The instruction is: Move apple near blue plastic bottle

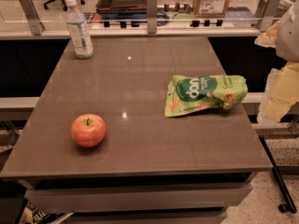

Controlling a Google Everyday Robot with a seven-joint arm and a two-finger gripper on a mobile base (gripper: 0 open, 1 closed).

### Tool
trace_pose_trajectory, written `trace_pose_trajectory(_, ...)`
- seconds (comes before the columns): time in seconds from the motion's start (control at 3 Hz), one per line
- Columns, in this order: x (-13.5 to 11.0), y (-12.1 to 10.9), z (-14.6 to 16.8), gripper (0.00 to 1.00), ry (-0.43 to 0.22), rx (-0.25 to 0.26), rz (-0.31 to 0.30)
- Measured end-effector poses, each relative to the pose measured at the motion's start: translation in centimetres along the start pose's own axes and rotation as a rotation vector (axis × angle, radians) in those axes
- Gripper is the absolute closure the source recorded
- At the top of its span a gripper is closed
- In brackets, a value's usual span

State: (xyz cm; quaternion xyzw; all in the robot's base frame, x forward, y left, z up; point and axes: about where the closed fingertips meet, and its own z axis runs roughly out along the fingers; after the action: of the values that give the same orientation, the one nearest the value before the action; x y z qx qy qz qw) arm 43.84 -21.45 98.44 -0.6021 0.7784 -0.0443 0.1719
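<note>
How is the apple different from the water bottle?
The apple is round and red-orange; the blue plastic bottle is tall, slim and clear. The apple sits front left on the table; the bottle stands upright at its back left. The apple has a dark stem; the bottle has a white cap. Both rest on the table, far from the claw at the right edge.

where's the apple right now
Camera view: the apple sits front-left on the table, the blue plastic bottle back-left; the gripper is beyond the table's right edge.
</note>
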Motion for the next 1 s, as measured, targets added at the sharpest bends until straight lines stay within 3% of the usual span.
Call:
trace_pose_trajectory(0.33, 0.0, 0.0, 0.0, 0.00, 0.000, 0.000, 0.000)
trace_pose_trajectory(0.67, -0.5, 0.3, -0.5, 0.00, -0.056, 0.026, 0.011)
trace_pose_trajectory(1.0, -1.3, 0.8, -1.2, 0.00, -0.173, 0.053, 0.023)
